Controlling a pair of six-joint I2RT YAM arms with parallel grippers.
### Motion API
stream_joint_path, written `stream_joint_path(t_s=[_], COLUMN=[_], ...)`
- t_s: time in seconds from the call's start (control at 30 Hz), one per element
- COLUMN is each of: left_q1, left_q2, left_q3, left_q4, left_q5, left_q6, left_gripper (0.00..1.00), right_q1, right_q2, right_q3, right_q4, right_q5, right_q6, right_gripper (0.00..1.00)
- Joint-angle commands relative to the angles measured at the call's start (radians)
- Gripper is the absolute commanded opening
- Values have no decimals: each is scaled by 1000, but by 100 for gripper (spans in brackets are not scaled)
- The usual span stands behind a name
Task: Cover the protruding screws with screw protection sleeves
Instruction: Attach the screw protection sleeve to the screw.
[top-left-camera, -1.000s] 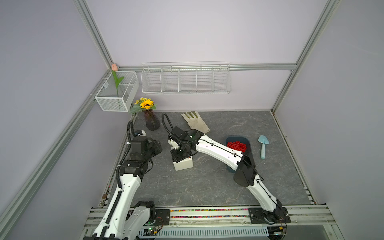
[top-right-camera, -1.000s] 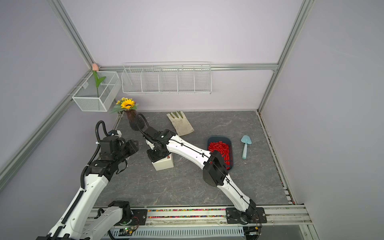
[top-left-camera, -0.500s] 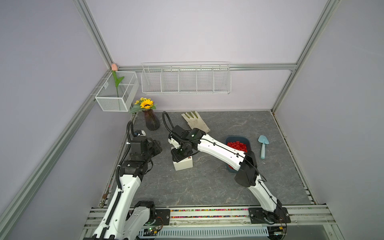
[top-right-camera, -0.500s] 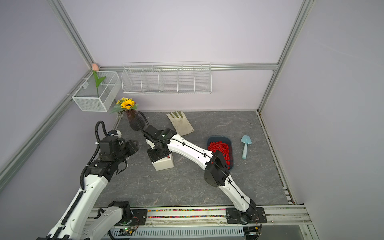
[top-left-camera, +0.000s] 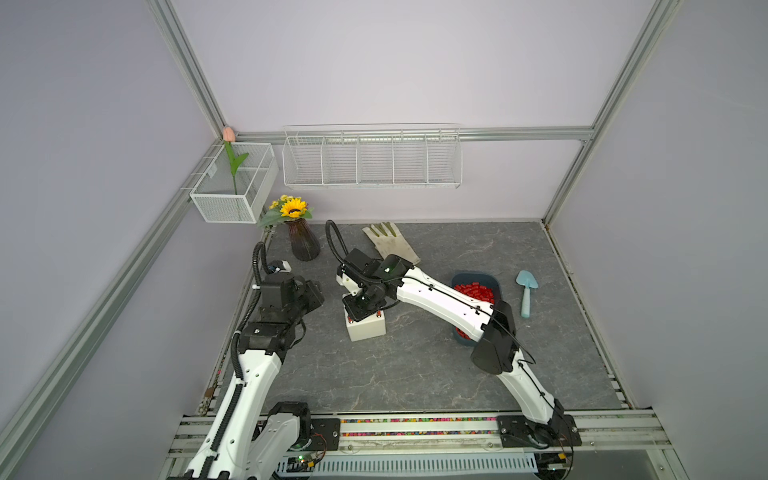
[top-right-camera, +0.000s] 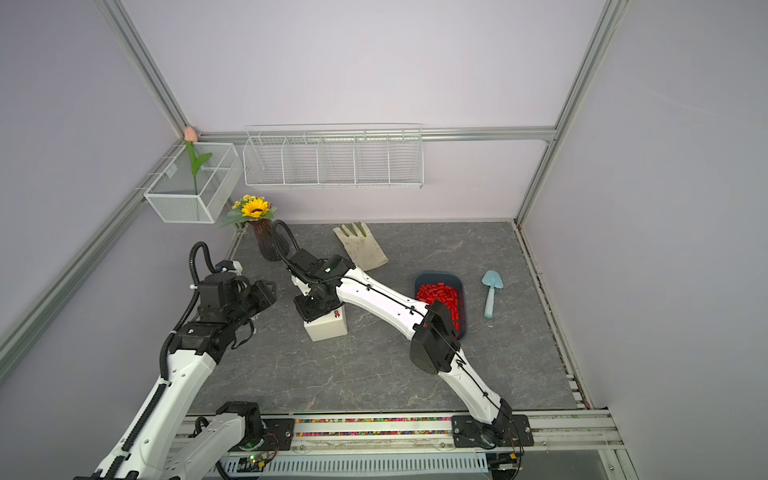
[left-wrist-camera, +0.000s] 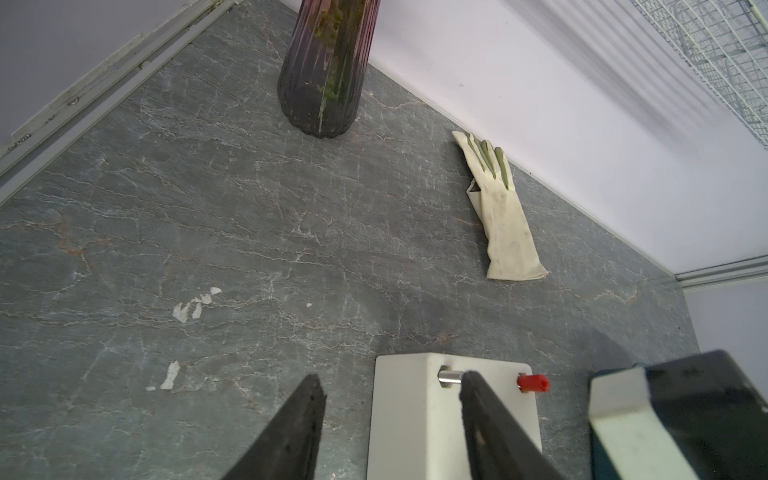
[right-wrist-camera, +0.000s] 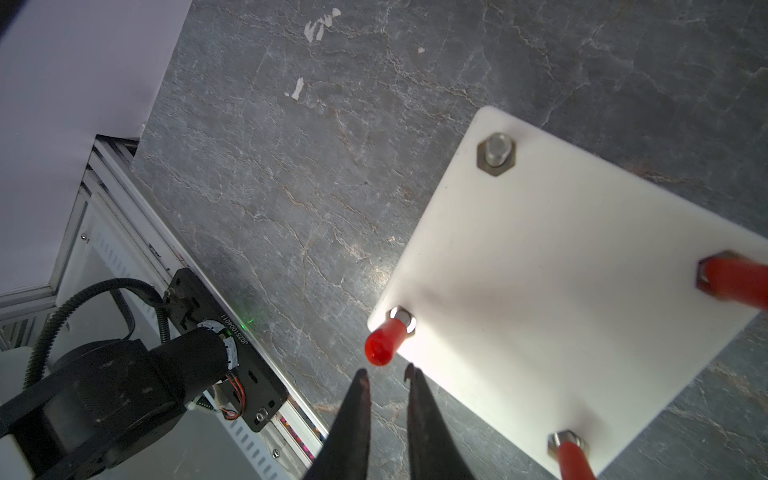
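Right wrist view first: the protruding screws (right-wrist-camera: 495, 153) stand at the four corners of the white box (right-wrist-camera: 561, 291), each pointing straight up off its top face. Three wear screw protection sleeves (right-wrist-camera: 384, 340). These red caps sit upright, long axis along the stud, closed end up. The stud at the far left corner is bare silver, hex nut showing.

The right gripper (right-wrist-camera: 387, 372) hangs over the near left corner. Its jaws are drawn narrow, with a slim gap and nothing between them. The tips are just off the top of that capped stud.

Both top views put the box on the grey table (top-left-camera: 415, 365), left of centre. Off to its left, the left gripper (left-wrist-camera: 392, 388) has its jaws spread wide and carries nothing, clear of the box.

Right of the box, a dark blue tray (top-right-camera: 438, 276) lies partly under the right arm. It holds a loose heap of red sleeves lying every which way.

In the far left corner, a dark vase (top-left-camera: 304, 245) holds a sunflower bunch (top-left-camera: 293, 208). Above it, a white mesh box (top-left-camera: 232, 195) on the wall rail holds one tulip stem (top-left-camera: 235, 166). A wire rack (top-left-camera: 372, 158) of five bays hangs on the far wall.

A pale glove (top-left-camera: 390, 245) lies flat near that wall. A light blue trowel (top-left-camera: 527, 291) lies right of the tray, blade toward the far side.
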Motion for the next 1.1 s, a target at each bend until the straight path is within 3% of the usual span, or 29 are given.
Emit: stream_joint_path(t_s=[0.0, 1.07], left_q1=[5, 7], left_q2=[-9, -19], left_q3=[-3, -8], left_q4=[-13, -23], left_q5=[-8, -19], left_q6=[-2, 2], left_gripper=[55, 56], right_q1=[-8, -14], right_q2=[-16, 64], right_q3=[35, 51], right_q4=[-21, -34], right_q5=[-16, -55], right_q6=[-7, -2], right_gripper=[20, 20])
